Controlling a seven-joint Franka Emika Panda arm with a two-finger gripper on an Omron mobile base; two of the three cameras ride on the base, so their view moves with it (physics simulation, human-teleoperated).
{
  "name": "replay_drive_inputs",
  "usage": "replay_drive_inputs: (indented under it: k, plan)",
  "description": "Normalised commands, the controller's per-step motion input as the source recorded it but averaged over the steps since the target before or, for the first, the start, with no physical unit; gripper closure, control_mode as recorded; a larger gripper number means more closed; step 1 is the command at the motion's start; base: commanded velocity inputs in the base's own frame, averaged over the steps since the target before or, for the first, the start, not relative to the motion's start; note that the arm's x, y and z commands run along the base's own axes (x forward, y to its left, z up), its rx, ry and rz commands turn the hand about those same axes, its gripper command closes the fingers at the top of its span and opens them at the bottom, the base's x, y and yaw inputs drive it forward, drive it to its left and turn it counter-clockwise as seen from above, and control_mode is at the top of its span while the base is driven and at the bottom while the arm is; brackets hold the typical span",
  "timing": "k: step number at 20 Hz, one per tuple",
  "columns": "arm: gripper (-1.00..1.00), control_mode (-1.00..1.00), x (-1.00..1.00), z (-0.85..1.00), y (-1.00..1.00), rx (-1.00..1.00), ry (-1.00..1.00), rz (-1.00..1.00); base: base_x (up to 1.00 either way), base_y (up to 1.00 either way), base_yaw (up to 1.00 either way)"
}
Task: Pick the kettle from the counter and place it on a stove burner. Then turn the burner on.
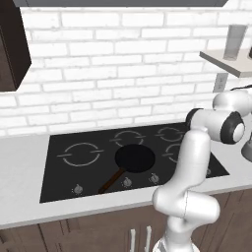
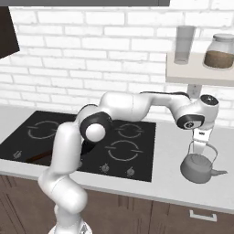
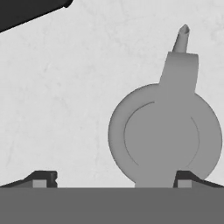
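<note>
Kettle [image 2: 197, 167] on pale grey counter [image 2: 173, 137], right of black cooktop [image 2: 141, 164], brick wall [image 2: 91, 55] behind.

Black long-handled frying pan [image 1: 134, 159] on the cooktop centre, handle towards the front knobs. White brick backsplash [image 1: 123, 74]. Wall shelf [image 2: 199, 73] carrying an empty glass [image 2: 183, 44] and a lidded jar [image 2: 220, 50] of brown contents. Dark wall cabinet [image 1: 12, 47]; wood base cabinets [image 1: 88, 231].

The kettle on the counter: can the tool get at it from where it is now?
Probably yes. The tool hangs open right above the kettle, and nothing lies between them. But the kettle sits off-centre, toward one fingertip, so a small sideways correction seems needed first.
</note>
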Motion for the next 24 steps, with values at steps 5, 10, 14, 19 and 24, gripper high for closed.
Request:
replay_drive_inputs:
  k: [5,10,14,19,24]
  plan:
    - [1.0,-1.0,0.17,-0.03,-0.12,-0.02,0.04,0.02,0.0,0.0,0.0]
    - [1.0,-1.0,0.0,0.0,0.0,-0.02,0.0,0.02,0.0,0.0,0.0]
    - [1.0,-1.0,0.0,0.0,0.0,0.0,0.0,0.0,0.0,0.0,0.0]
    - [1.0,-1.0,-0.16,0.01,0.04,-0.01,-0.1,0.0,0.0,0.0,0.0]
    - [1.0,-1.0,-0.6,0.28,0.7,-0.15,-0.32,0.0,0.0,0.0,0.0]
